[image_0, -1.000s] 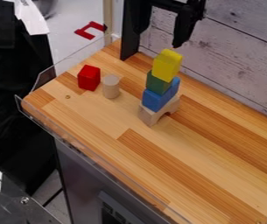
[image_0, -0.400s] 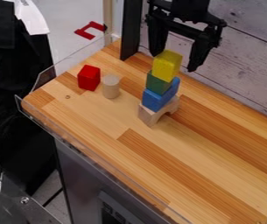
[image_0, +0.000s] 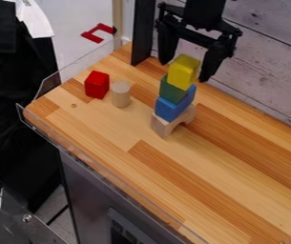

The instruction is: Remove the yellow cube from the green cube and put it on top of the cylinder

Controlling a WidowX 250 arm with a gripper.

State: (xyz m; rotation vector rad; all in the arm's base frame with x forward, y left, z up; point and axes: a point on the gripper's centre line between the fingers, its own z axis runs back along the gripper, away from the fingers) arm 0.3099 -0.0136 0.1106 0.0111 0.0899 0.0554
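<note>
Open, the gripper [image_0: 184, 71] hangs at the top of the camera view, one finger to the left of the yellow cube [image_0: 183, 71] and the other to its right. That cube tops a stack, resting on the green cube [image_0: 172, 90]. Left of the stack, the pale wooden cylinder [image_0: 120, 94] stands upright with nothing on it.
Under the green cube are a blue block [image_0: 173, 107] and a wooden arch [image_0: 167, 125]. A red block [image_0: 97, 85] stands just left of the cylinder. A dark upright post [image_0: 142, 33] and a plank wall [image_0: 268, 57] border the back of the wooden table [image_0: 173, 190].
From the top edge, the gripper has come down and its fingers now stand either side of the yellow cube. The cube has shifted very slightly.
</note>
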